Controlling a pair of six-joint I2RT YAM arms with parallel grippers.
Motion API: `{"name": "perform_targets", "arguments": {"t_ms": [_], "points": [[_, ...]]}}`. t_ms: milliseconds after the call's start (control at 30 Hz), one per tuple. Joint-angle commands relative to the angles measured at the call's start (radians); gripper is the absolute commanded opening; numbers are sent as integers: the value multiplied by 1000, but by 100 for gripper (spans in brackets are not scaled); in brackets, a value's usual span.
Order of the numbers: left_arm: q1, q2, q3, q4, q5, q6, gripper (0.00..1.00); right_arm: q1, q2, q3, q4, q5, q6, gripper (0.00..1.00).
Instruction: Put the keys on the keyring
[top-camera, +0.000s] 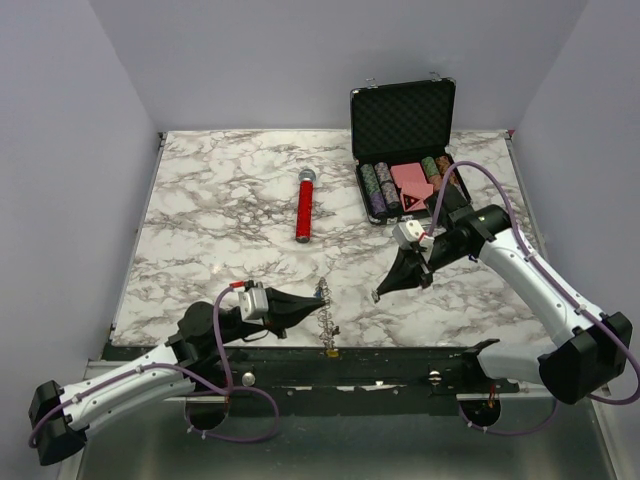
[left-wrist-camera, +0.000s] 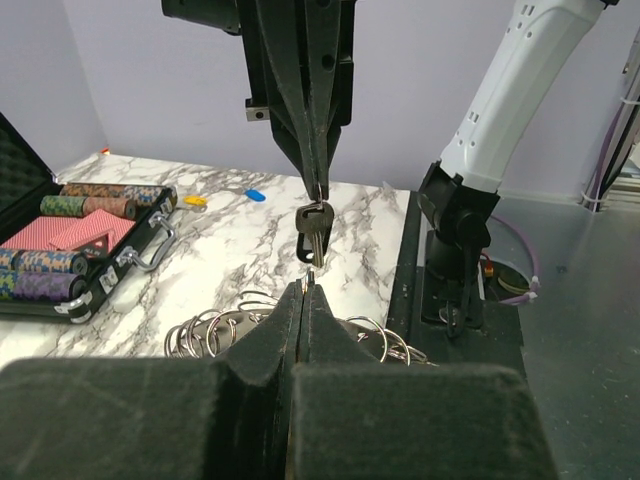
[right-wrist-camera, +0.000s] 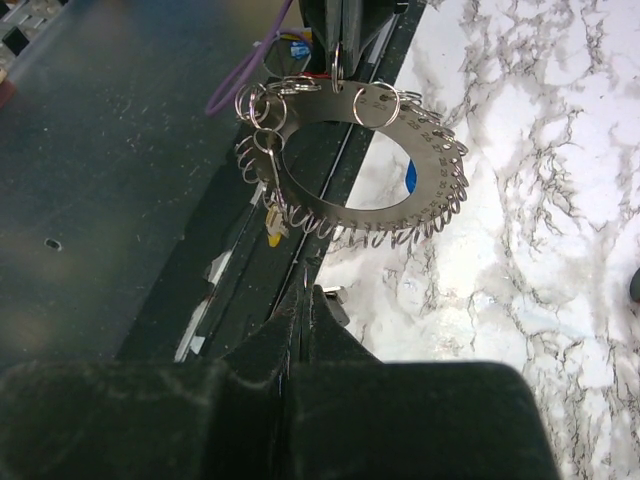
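The keyring (top-camera: 323, 318) hangs upright over the table's front edge, and my left gripper (top-camera: 318, 298) is shut on its top. In the right wrist view the keyring (right-wrist-camera: 350, 215) is a flat metal ring fringed with small loops, with a yellow tag (right-wrist-camera: 272, 237) on its left. My right gripper (top-camera: 378, 294) is shut on a bunch of small grey keys with a black piece (left-wrist-camera: 313, 228), held in front of the left gripper (left-wrist-camera: 308, 288). The keys are still well short of the left fingertips. A blue-headed key (left-wrist-camera: 255, 195) lies on the marble further off.
An open black case (top-camera: 405, 150) with poker chips and cards stands at the back right. A red-handled microphone (top-camera: 304, 205) lies mid-table. A small yellow piece (left-wrist-camera: 195, 200) lies near the blue key. The right arm's base (left-wrist-camera: 455, 230) sits on the black front rail.
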Motion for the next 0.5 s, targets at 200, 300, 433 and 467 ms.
{"name": "perform_targets", "arguments": {"t_ms": [200,300,433,467], "points": [[0,82,-33,218,-20,36,0,3,38,41,-21,-30,7,0],[-2,99,-33,254,-23,45,0,3,46,64,-30,-35,7,0],[-2,134,-29,285,-23,36,0,12,63,97,-36,-45,4,0],[-2,148,-27,293,-24,33,0,17,69,111,-36,-42,7,0]]}}
